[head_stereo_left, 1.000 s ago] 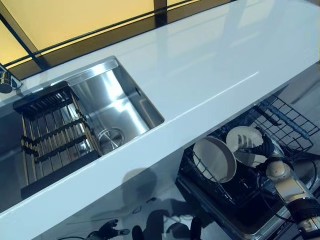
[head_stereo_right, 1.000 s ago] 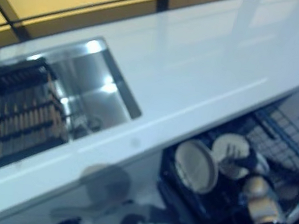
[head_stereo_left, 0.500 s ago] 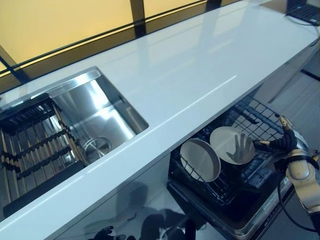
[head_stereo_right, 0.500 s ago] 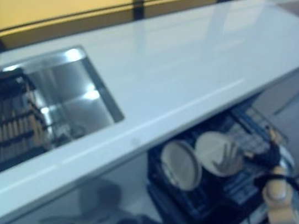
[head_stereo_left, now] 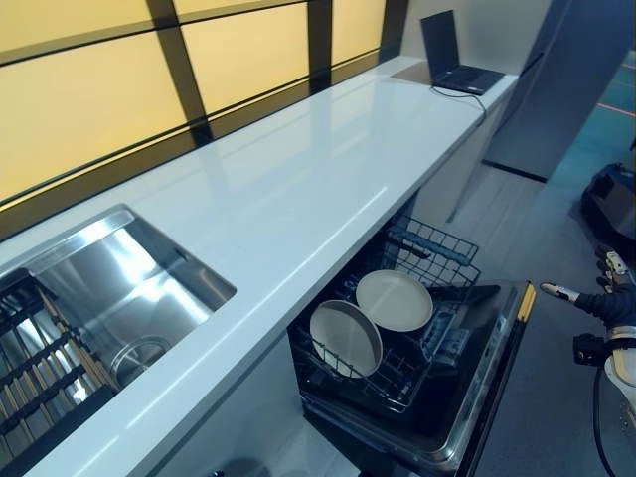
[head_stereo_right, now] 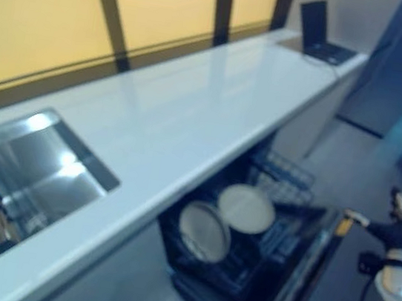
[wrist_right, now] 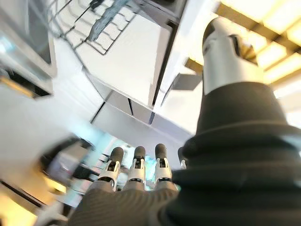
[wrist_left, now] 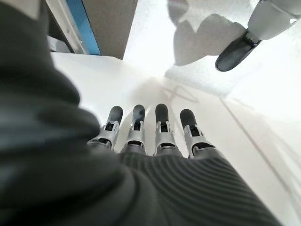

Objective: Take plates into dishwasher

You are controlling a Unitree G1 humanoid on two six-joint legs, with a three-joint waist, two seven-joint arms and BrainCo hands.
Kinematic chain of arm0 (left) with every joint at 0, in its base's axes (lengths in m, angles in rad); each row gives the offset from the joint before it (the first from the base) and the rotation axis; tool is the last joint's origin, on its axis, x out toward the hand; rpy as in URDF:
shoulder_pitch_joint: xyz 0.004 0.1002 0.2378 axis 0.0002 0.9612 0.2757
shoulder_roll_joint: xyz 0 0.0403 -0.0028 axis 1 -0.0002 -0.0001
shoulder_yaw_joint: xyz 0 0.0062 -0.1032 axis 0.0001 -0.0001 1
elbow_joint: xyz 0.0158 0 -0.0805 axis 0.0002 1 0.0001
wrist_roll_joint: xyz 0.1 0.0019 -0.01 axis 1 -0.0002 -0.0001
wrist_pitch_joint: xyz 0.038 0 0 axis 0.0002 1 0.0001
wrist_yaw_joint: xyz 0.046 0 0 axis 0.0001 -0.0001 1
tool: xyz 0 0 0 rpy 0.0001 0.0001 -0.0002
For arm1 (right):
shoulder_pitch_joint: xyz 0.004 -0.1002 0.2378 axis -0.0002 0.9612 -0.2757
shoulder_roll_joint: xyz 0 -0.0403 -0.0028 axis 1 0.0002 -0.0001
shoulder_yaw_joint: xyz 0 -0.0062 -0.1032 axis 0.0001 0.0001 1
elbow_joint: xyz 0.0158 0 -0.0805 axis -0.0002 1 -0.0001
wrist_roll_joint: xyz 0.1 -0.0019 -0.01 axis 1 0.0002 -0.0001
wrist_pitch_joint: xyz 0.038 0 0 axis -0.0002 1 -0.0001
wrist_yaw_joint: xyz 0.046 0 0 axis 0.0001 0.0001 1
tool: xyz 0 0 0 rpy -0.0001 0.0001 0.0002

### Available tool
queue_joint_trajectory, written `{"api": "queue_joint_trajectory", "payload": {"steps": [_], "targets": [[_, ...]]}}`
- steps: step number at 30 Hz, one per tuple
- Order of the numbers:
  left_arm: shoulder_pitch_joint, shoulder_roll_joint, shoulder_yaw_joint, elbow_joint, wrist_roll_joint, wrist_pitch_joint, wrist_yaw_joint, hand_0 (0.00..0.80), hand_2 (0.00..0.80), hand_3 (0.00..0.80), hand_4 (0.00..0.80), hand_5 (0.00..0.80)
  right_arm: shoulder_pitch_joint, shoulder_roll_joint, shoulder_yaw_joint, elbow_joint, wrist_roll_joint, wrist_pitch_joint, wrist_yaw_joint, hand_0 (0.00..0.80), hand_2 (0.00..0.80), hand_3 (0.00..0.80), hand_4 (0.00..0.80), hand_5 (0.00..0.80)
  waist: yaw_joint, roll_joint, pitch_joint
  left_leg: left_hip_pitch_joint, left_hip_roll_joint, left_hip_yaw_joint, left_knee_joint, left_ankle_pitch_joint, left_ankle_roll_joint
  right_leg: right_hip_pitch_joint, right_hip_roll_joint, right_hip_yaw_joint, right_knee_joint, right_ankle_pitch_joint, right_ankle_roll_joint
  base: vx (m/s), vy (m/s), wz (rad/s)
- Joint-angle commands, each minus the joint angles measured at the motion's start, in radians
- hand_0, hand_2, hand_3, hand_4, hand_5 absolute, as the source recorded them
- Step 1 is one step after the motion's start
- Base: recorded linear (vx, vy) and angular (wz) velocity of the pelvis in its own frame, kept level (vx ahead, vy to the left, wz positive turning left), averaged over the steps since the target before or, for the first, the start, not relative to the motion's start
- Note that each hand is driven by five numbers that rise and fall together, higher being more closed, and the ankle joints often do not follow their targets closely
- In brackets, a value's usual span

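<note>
Two round white plates stand on edge side by side in the pulled-out lower rack of the dishwasher under the counter: the nearer plate and the farther plate. My right hand floats out past the open dishwasher door, well clear of the plates, fingers straight and empty; its own wrist view shows the fingers stretched out. My left hand shows only in the left wrist view, fingers straight, holding nothing, over a pale floor.
A long white counter runs above the dishwasher. A steel sink with a dark drying rack sits at its left. A laptop lies at the far end. A dark object stands on the floor at right.
The camera has swung right along the counter. My right hand has let go of the farther plate and drawn back past the dishwasher door. Both plates stay in the rack.
</note>
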Motion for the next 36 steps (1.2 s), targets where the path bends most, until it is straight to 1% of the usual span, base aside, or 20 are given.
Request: {"api": "queue_joint_trajectory", "payload": {"steps": [1,3,5,8,10,13,16,17,19,21,27,30,33,36], "targets": [[-0.029,0.007,-0.004,0.066,-0.043,-0.033,0.022,0.000,0.000,0.000,0.000,0.000,-0.054,0.010,-0.023,0.044,0.105,-0.089,0.020,0.000,0.000,0.000,0.000,0.000,-0.019,-0.026,-0.005,-0.162,0.060,-0.112,0.077,0.070,-0.009,0.031,-0.019,-0.031,0.175,-0.211,-0.025,-0.066,0.010,-0.29],[-0.035,-0.001,-0.016,0.073,-0.066,-0.044,0.027,0.000,0.000,0.000,0.000,0.000,-0.067,0.019,-0.016,0.082,0.146,-0.103,0.034,0.000,0.000,0.000,0.000,0.000,-0.022,-0.009,0.009,-0.173,0.059,-0.133,0.093,0.074,-0.012,0.012,-0.019,-0.026,0.201,-0.223,-0.034,-0.073,0.012,-0.25],[-0.039,-0.009,-0.028,0.063,-0.074,-0.047,0.028,0.000,0.000,0.000,0.000,0.000,-0.081,0.032,-0.008,0.124,0.189,-0.112,0.055,0.000,0.000,0.000,0.000,0.000,-0.019,0.010,0.031,-0.182,0.055,-0.178,0.098,0.086,-0.016,-0.011,-0.019,-0.013,0.222,-0.229,-0.041,-0.059,0.004,-0.20],[-0.038,-0.017,-0.045,0.052,-0.089,-0.047,0.032,0.000,0.000,0.000,0.000,0.000,-0.095,0.047,0.003,0.157,0.228,-0.122,0.071,0.000,0.000,0.000,0.000,0.000,-0.018,0.027,0.052,-0.188,0.053,-0.200,0.089,0.098,-0.017,-0.034,-0.018,-0.006,0.239,-0.232,-0.046,-0.056,-0.001,-0.20],[-0.044,-0.019,-0.069,0.038,-0.097,-0.059,0.039,0.000,0.000,0.000,0.000,0.000,-0.117,0.078,0.030,0.186,0.287,-0.146,0.074,0.000,0.000,0.000,0.000,0.000,-0.019,0.053,0.085,-0.206,0.054,-0.194,0.062,0.116,-0.015,-0.079,-0.022,-0.010,0.271,-0.235,-0.047,-0.157,-0.013,-0.19],[-0.066,-0.012,-0.083,0.033,-0.114,-0.077,0.042,0.000,0.000,0.000,0.000,0.000,-0.155,0.106,0.058,0.227,0.340,-0.177,0.074,0.000,0.000,0.000,0.000,0.000,-0.016,0.081,0.121,-0.239,0.052,-0.192,0.038,0.143,-0.017,-0.134,-0.024,-0.015,0.305,-0.242,-0.050,-0.159,-0.011,-0.13],[-0.076,-0.009,-0.091,0.032,-0.126,-0.089,0.045,0.000,0.000,0.000,0.000,0.000,-0.178,0.126,0.073,0.252,0.364,-0.194,0.071,0.000,0.000,0.000,0.000,0.000,-0.014,0.097,0.139,-0.262,0.047,-0.196,0.031,0.155,-0.019,-0.162,-0.025,-0.016,0.324,-0.248,-0.052,-0.085,-0.008,-0.12],[-0.085,-0.008,-0.096,0.031,-0.131,-0.095,0.044,0.000,0.000,0.000,0.000,0.000,-0.197,0.135,0.084,0.273,0.380,-0.205,0.074,0.000,0.000,0.000,0.000,0.000,-0.013,0.108,0.152,-0.276,0.041,-0.198,0.029,0.160,-0.020,-0.182,-0.027,-0.018,0.336,-0.250,-0.054,-0.096,0.003,-0.09],[-0.094,-0.005,-0.105,0.029,-0.136,-0.104,0.047,0.000,0.000,0.000,0.000,0.000,-0.223,0.142,0.095,0.314,0.407,-0.213,0.083,0.000,0.000,0.000,0.000,0.000,-0.009,0.123,0.166,-0.296,0.034,-0.204,0.027,0.168,-0.021,-0.208,-0.028,-0.021,0.353,-0.255,-0.057,-0.081,0.002,-0.05],[-0.101,-0.004,-0.124,0.019,-0.136,-0.118,0.063,0.000,0.000,0.000,0.000,0.000,-0.249,0.162,0.117,0.366,0.469,-0.223,0.128,0.000,0.000,0.000,0.000,0.000,0.000,0.141,0.187,-0.318,0.025,-0.210,0.026,0.175,-0.022,-0.239,-0.030,-0.027,0.376,-0.260,-0.062,-0.063,-0.023,-0.01],[-0.127,-0.004,-0.152,-0.004,-0.124,-0.121,0.071,0.000,0.000,0.000,0.000,0.000,-0.289,0.209,0.156,0.481,0.639,-0.240,0.268,0.000,0.000,0.000,0.000,0.000,0.024,0.164,0.214,-0.351,0.006,-0.229,0.016,0.186,-0.018,-0.273,-0.037,-0.036,0.393,-0.262,-0.059,-0.049,-0.051,0.03],[-0.141,-0.003,-0.166,-0.005,-0.127,-0.121,0.078,0.000,0.000,0.000,0.000,0.000,-0.309,0.223,0.166,0.525,0.701,-0.244,0.306,0.000,0.000,0.000,0.000,0.000,0.031,0.172,0.220,-0.354,0.002,-0.230,0.001,0.195,-0.019,-0.277,-0.041,-0.044,0.391,-0.260,-0.055,-0.029,-0.028,0.06],[-0.154,-0.004,-0.179,-0.010,-0.126,-0.120,0.075,0.000,0.000,0.000,0.000,0.000,-0.329,0.241,0.172,0.550,0.707,-0.241,0.312,0.000,0.000,0.000,0.000,0.000,0.038,0.178,0.222,-0.360,0.000,-0.234,-0.006,0.200,-0.020,-0.280,-0.044,-0.050,0.391,-0.260,-0.052,-0.015,-0.019,0.05],[-0.157,-0.008,-0.192,-0.022,-0.124,-0.112,0.074,0.000,0.000,0.000,0.000,0.000,-0.344,0.255,0.190,0.568,0.678,-0.237,0.302,0.000,0.000,0.000,0.000,0.000,0.047,0.184,0.222,-0.363,-0.004,-0.238,-0.010,0.206,-0.020,-0.278,-0.047,-0.057,0.388,-0.259,-0.051,0.000,-0.006,0.13]]}}
